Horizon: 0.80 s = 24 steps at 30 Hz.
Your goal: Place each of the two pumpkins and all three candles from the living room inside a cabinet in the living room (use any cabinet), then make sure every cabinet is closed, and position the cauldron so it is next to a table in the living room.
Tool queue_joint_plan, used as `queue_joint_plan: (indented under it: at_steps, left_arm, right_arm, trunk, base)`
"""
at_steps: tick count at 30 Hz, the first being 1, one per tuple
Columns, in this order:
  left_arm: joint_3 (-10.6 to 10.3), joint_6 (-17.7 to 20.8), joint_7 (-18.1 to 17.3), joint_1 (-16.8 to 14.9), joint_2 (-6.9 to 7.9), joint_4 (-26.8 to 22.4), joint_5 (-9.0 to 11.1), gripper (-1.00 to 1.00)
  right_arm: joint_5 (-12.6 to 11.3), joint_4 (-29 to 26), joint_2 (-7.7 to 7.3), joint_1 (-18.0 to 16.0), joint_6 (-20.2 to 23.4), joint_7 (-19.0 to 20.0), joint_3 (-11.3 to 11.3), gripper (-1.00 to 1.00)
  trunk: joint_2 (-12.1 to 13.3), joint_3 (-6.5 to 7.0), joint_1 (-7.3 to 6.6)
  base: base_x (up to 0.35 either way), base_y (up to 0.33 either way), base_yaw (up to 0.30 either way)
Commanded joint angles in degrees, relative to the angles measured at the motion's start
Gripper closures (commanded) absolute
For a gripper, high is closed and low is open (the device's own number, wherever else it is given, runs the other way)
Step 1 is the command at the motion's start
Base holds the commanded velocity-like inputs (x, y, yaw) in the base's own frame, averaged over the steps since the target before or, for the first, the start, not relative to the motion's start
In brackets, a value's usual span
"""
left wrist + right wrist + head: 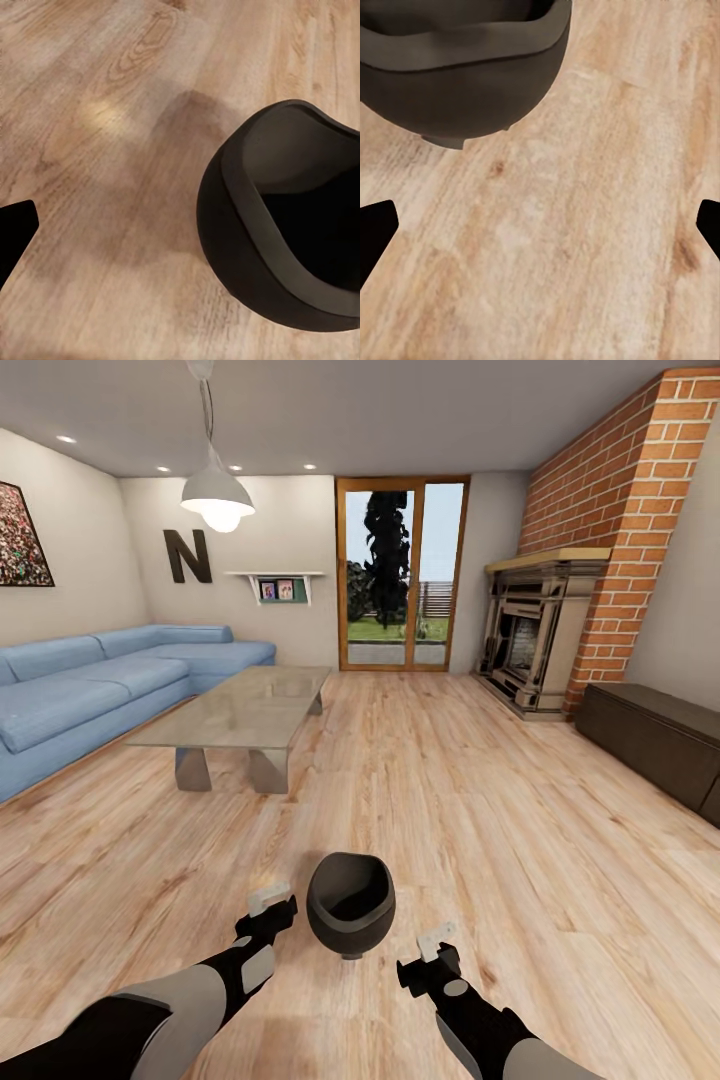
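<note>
While my arms reach forward, the cauldron [350,905] sits tilted on the wooden floor [480,810] between my left gripper [270,910] and right gripper [430,957], touching neither. My right gripper's fingers are spread apart; my left's state I cannot tell. The table [240,715] stands well apart ahead, the cabinet [655,745] along the right wall.

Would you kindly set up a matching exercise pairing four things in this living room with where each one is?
Things:
1. round black cauldron
2. glass-topped coffee table
3. long dark-brown wooden cabinet
4. blue corner sofa

Places:
A. along the right wall, beside the brick fireplace
B. on the wooden floor between the two grippers
C. against the left wall
D. in front of the sofa

Pairs: 1-B, 2-D, 3-A, 4-C
</note>
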Motion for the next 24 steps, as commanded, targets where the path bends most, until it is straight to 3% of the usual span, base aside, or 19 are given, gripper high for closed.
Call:
queue_joint_plan:
  at_steps: [1, 11, 15, 20, 24]
  left_arm:
    - [-0.5, -0.35, 0.13, -0.09, -0.04, 0.23, 0.27, -1.0]
    - [-0.44, -0.2, -0.05, -0.11, 0.04, 0.17, 0.04, -1.0]
    - [-0.49, 3.33, -0.09, -0.16, 0.59, 0.0, -0.02, -1.0]
    - [-0.52, 9.22, 0.11, -0.18, 1.15, -1.85, -0.07, -1.0]
    - [-0.52, 14.69, 0.3, -0.23, 1.65, -5.85, -0.11, -1.0]
  right_arm:
    - [-0.61, 0.01, -0.05, -0.05, -0.13, -0.34, 0.51, -1.0]
    - [-0.67, -0.21, -0.14, -0.26, -0.02, -0.75, 0.28, -1.0]
    - [-0.67, -0.23, -0.23, -1.0, 1.37, -0.8, 0.16, -1.0]
    - [-0.8, -3.25, -0.28, -3.38, 8.3, -0.75, 0.05, -1.0]
    - [-0.83, -9.78, -0.28, -4.61, 17.2, -0.73, -0.65, -1.0]
  trunk:
    - [-0.03, -0.06, -0.01]
    - [-0.03, -0.06, -0.01]
    - [-0.03, -0.06, -0.01]
    - [-0.03, -0.06, -0.01]
    - [-0.03, -0.06, -0.01]
  base:
    - [0.0, 0.0, 0.0]
    - [0.0, 0.0, 0.0]
    - [0.0, 0.0, 0.0]
    - [0.0, 0.0, 0.0]
    - [0.0, 0.0, 0.0]
